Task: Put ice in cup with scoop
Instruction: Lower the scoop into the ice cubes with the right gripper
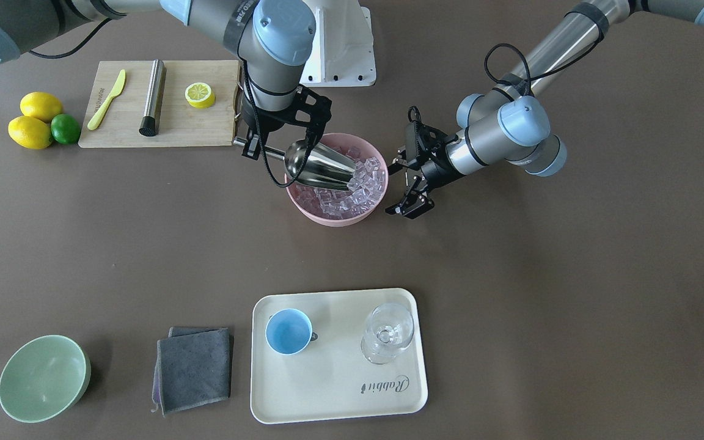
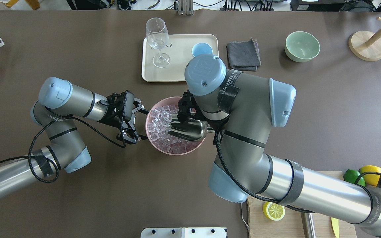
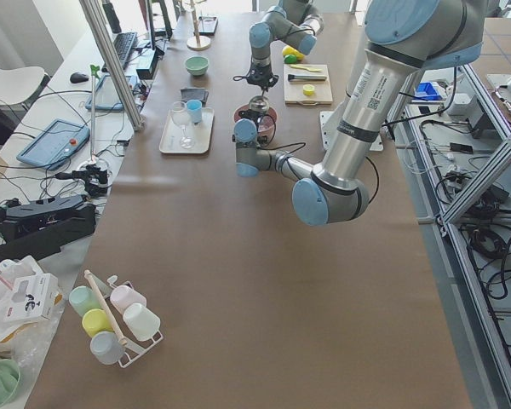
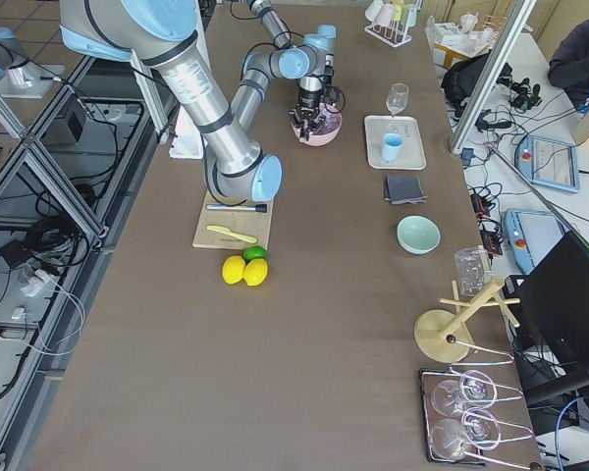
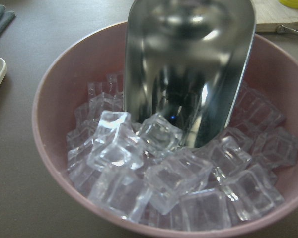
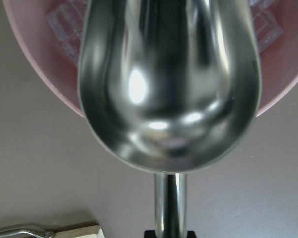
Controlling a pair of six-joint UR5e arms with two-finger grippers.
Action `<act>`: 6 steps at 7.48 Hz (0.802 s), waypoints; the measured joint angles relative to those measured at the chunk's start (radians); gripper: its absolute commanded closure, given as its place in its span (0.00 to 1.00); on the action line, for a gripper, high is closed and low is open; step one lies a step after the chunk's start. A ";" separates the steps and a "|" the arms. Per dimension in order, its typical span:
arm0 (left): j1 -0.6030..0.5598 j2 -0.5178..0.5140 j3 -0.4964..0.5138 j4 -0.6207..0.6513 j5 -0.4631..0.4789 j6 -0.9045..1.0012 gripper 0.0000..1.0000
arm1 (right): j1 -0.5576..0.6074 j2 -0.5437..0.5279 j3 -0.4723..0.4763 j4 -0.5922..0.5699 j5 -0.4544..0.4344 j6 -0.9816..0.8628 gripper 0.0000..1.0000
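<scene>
The right end effector clamps the scoop, its trough nosing into ice in the pink bowl. The left end effector, spread apart, sits beside that bowl. Probably best to dig deeper, then level. The cup stands well beyond it.

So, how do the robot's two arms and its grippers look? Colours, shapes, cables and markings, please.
The left arm and the right arm are round silver-grey tubes with light-blue joint caps. Black cables run along them under black straps. One cap on the right arm bears a UR logo. The left gripper and the right gripper are black, two-fingered.
</scene>
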 measured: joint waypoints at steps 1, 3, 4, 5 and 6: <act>0.000 0.001 0.000 0.000 -0.001 0.000 0.02 | 0.000 -0.027 0.018 0.038 0.000 0.001 1.00; 0.000 0.002 0.001 0.000 0.000 -0.001 0.02 | 0.000 -0.044 0.027 0.073 0.006 0.000 1.00; 0.000 0.002 0.003 0.000 0.000 -0.010 0.02 | 0.000 -0.041 0.030 0.075 0.008 -0.003 1.00; 0.000 0.002 0.005 0.000 0.001 -0.047 0.02 | 0.000 -0.032 0.028 0.061 0.009 -0.005 1.00; 0.001 0.002 0.006 -0.001 0.001 -0.077 0.02 | 0.000 -0.009 0.022 0.014 0.007 -0.006 1.00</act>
